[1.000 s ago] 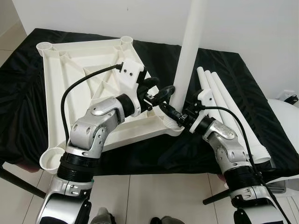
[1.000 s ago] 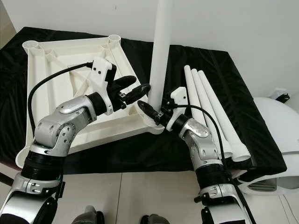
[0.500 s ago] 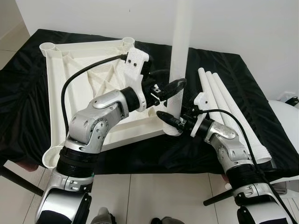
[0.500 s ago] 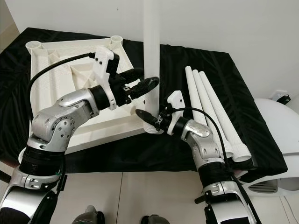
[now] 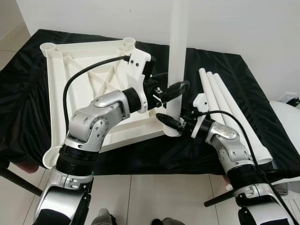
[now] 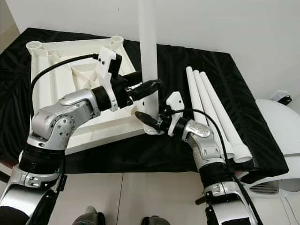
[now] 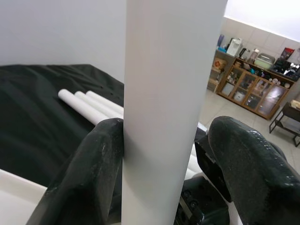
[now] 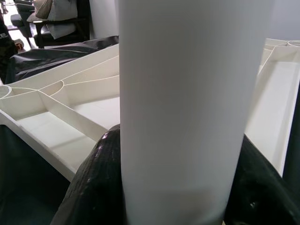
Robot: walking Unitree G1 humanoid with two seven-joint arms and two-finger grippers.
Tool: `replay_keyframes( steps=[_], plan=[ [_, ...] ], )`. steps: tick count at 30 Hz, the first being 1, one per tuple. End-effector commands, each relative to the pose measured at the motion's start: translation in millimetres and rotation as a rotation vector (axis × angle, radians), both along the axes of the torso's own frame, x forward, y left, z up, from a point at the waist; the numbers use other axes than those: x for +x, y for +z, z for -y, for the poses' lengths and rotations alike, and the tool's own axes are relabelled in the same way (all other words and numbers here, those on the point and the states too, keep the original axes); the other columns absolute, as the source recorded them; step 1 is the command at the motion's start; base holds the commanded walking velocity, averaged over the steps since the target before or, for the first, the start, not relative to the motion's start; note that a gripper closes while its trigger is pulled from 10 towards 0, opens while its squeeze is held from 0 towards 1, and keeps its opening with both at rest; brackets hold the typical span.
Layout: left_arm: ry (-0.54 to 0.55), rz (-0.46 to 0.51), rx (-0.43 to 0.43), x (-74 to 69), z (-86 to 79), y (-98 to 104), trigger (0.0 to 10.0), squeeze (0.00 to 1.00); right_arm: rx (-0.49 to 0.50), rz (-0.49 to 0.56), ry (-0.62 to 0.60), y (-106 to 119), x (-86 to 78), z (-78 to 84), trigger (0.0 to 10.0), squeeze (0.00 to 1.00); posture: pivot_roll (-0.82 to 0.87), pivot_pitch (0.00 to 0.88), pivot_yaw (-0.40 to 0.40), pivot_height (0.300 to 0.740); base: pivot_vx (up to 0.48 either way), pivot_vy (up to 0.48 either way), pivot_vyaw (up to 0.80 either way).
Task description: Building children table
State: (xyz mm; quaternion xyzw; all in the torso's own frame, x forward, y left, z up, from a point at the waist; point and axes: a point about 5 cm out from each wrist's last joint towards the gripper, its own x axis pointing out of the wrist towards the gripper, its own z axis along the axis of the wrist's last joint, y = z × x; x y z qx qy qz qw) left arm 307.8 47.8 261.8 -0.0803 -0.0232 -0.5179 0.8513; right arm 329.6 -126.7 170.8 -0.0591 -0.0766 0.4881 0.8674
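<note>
both grippers [image 5: 169, 89] [image 5: 165, 123] clasp upright table leg [image 5: 176, 56].

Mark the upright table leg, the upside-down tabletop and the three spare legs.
upright table leg [image 6: 148, 51]: right eye view, on its shaft above the grippers.
upside-down tabletop [image 5: 89, 79]: left eye view, on a rib of its underside.
spare legs [image 6: 206, 101]: right eye view, on the middle tube.

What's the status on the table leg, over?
Left gripper closed on upright leg, mid-height. Right gripper grips its base at the corner socket of the upturned tabletop. Three spare legs lie beside the tabletop, nothing obstructing.
</note>
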Motion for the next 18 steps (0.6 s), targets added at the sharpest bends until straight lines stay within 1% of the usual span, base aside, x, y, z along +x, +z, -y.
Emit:
replay_keyframes(
  steps=[1, 3, 5, 8, 13, 14, 15, 18],
  plan=[
    [-0.138, 0.003, 0.014, -5.9, 9.3, 1.2, 10.0, 0.0, -0.021, 0.04, 0.016, 7.2, 0.7, 0.3, 10.0, 0.0, -0.01, 0.033, -0.064, 0.74, 0.0, 0.0, 0.0],
    [-0.138, 0.003, 0.014, -5.9, 9.3, 1.2, 10.0, 0.0, -0.021, 0.04, 0.016, 7.2, 0.7, 0.3, 10.0, 0.0, -0.01, 0.033, -0.064, 0.74, 0.0, 0.0, 0.0],
    [-0.12, -0.023, 0.016, -2.5, 11.5, 1.5, 10.0, 0.0, -0.03, 0.046, 0.022, 6.8, -0.2, -0.4, 10.0, 0.0, -0.02, 0.031, -0.061, 0.74, 0.0, 0.0, 0.0],
    [-0.111, -0.037, 0.017, -0.4, 12.3, 1.9, 10.0, 0.0, -0.034, 0.051, 0.026, 6.7, -0.6, -1.7, 10.0, 0.0, -0.02, 0.029, -0.059, 0.74, 0.0, 0.0, 0.0],
    [-0.101, -0.046, 0.016, 1.5, 12.6, 2.8, 10.0, 0.0, -0.042, 0.055, 0.031, 6.5, -0.7, -2.5, 10.0, 0.0, -0.02, 0.029, -0.059, 0.74, 0.0, 0.0, 0.0],
    [-0.096, -0.049, 0.013, 2.1, 12.8, 3.2, 7.6, 0.0, -0.044, 0.056, 0.034, 6.3, -0.9, -2.9, 10.0, 0.0, -0.02, 0.027, -0.058, 0.74, 0.0, 0.0, 0.0],
    [-0.094, -0.051, 0.007, 2.4, 13.0, 3.5, 0.0, 0.0, -0.047, 0.057, 0.035, 6.0, -1.0, -3.2, 10.0, 0.0, -0.02, 0.027, -0.056, 0.74, 0.0, 0.0, 0.0],
    [-0.093, -0.055, -0.004, 2.6, 12.9, 4.0, 0.0, 0.0, -0.049, 0.06, 0.036, 5.8, -1.2, -3.5, 10.0, 0.0, -0.02, 0.027, -0.057, 0.74, 0.0, 0.0, 0.0]
  ],
)
